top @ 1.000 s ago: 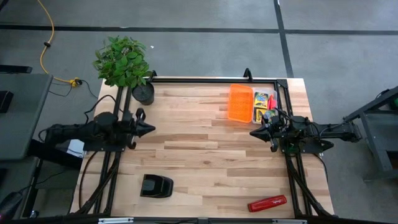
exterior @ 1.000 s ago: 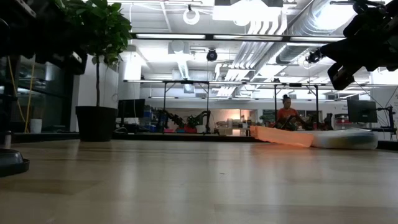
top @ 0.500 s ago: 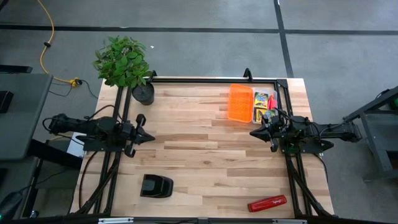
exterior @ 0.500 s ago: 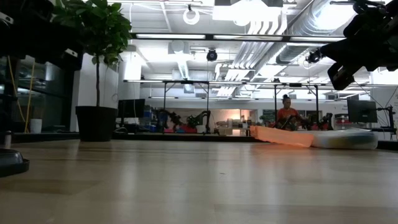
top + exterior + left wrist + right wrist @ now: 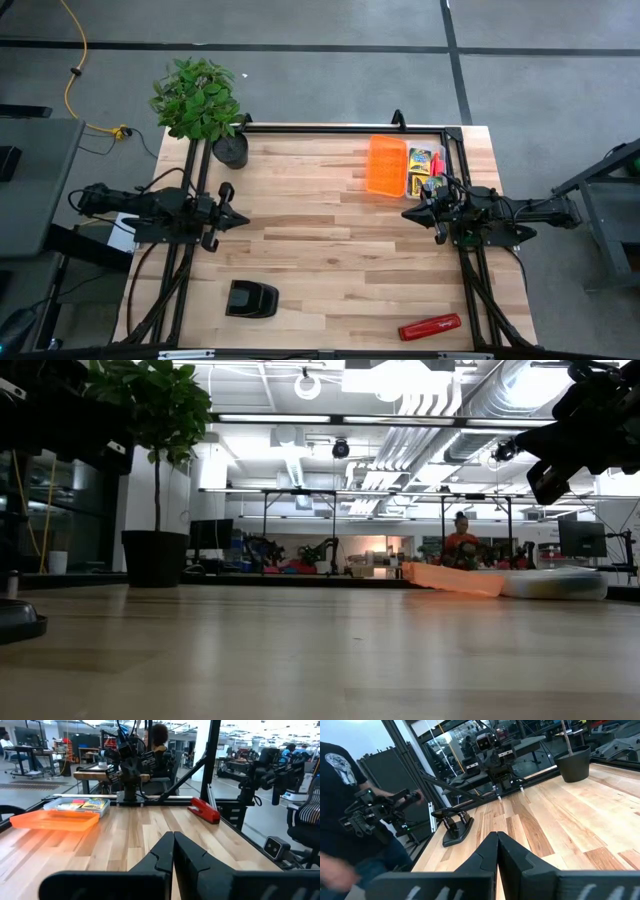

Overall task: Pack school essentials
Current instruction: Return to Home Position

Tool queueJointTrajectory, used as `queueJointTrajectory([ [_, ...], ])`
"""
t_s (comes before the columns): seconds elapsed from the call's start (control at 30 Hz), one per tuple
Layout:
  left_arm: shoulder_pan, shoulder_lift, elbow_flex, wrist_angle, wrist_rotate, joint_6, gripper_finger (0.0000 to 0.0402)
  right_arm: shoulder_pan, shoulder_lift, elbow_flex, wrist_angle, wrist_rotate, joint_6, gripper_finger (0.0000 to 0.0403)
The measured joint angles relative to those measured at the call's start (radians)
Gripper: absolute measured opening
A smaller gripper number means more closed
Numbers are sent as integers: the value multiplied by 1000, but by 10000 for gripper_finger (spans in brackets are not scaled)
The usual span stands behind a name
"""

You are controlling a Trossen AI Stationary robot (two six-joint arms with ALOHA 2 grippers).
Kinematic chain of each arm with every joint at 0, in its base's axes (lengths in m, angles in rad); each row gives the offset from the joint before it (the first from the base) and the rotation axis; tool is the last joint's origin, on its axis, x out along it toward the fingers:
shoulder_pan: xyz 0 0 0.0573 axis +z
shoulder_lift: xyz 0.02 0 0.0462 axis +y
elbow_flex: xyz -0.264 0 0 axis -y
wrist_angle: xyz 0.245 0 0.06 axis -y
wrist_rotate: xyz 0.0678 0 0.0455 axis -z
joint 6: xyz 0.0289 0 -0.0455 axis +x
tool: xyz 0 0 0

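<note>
Crayon boxes [image 5: 424, 160] near right gripper [image 5: 406, 213], gripper closed

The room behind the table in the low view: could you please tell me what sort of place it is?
Probably a robotics lab: exposed ceiling ducts, other robot arms in the background, and another framed workstation.

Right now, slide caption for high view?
Left arm, right arm wait at table sides, jaws shut; crayon boxes in supply box.
</note>
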Motion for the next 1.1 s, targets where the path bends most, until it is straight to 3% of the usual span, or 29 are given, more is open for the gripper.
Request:
queueJointTrajectory([
  [1.1, 0, 0, 0, 0, 0, 0, 0, -25, -26, -1, 17, -2, -27, 0],
])
